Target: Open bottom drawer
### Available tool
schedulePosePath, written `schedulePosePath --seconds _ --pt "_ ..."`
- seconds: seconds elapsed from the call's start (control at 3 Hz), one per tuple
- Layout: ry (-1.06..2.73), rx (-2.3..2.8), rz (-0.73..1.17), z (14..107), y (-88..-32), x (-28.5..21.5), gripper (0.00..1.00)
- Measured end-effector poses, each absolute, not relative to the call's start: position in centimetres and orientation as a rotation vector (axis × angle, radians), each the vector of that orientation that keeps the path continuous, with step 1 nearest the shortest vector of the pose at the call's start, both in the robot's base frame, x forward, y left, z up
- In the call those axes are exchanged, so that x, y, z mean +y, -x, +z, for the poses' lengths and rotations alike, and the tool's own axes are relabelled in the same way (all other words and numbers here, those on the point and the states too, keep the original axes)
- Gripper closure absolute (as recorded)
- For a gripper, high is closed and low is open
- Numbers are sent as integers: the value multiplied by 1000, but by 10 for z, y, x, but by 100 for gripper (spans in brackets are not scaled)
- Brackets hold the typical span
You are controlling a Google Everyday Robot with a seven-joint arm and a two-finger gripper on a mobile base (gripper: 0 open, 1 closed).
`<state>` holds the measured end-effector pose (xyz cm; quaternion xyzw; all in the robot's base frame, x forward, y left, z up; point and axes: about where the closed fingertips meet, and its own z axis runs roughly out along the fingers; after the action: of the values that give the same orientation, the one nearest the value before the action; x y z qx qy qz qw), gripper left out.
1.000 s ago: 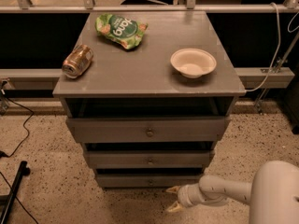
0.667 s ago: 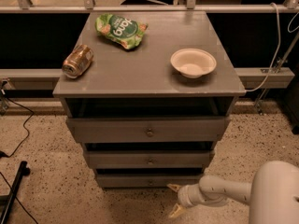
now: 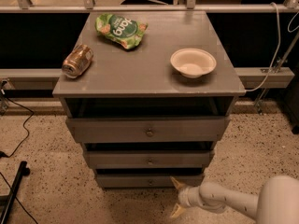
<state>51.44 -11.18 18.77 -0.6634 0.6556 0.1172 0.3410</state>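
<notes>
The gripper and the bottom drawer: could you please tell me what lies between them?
Nothing: the camera view shows only bare floor between the open gripper, low and right, and the bottom drawer.

Claw (image 3: 176, 198) just before bottom drawer (image 3: 135, 180) (rightward) — bowl (image 3: 193, 62) on cabinet top (image 3: 145, 73)

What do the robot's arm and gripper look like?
The arm is smooth, rounded and creamy white, like a fat tube, widening into a big white shell at the lower right. The gripper, low in front of the bottom drawer, has two pointed tan-yellow fingers on a white wrist. No cables or markings show.
</notes>
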Motion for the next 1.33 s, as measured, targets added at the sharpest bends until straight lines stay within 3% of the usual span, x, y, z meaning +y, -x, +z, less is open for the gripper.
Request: schedulePosePath --seconds 1.33 --pt "1735 1682 105 177 -579 -136 3"
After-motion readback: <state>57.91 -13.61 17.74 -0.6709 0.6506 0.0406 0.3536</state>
